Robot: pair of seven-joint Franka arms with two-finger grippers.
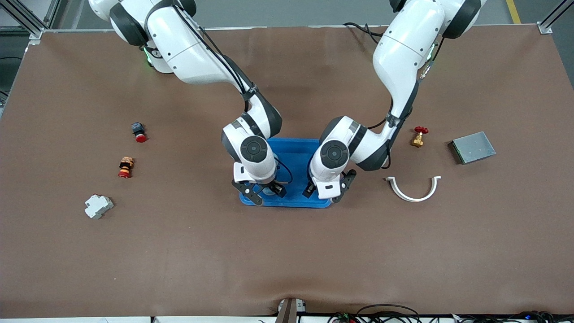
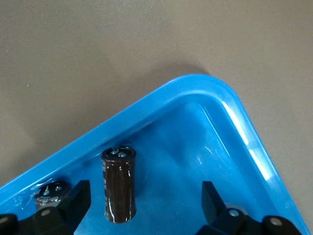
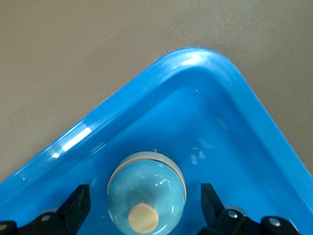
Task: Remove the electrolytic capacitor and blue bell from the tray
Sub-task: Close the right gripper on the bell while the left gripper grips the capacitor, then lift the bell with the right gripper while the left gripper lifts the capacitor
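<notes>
A blue tray (image 1: 296, 152) sits at the middle of the frame on the brown desk (image 1: 287, 251), and both arms reach down into its lower edge. The right end effector (image 1: 264, 192) hangs over the tray's lower corner toward the right arm's end, fingers spread wide with nothing gripped; in the right wrist view the pale blue bell (image 3: 146, 193) rests on the tray floor between the open fingers (image 3: 78, 205), touching neither. The left end effector (image 1: 329, 188) hangs over the tray's other lower corner, equally wide open and empty; in the left wrist view the dark brown capacitor (image 2: 118, 185) lies on the tray floor between its fingers (image 2: 212, 203), free of both.

In the left half of the frame lie a red-capped button (image 1: 138, 132), a second red and orange button (image 1: 126, 167) below it, and a white breaker (image 1: 98, 206) lower still. In the right half are a brass valve with a red handle (image 1: 419, 136), a grey metal box (image 1: 472, 147) and a white curved clip (image 1: 413, 189)
</notes>
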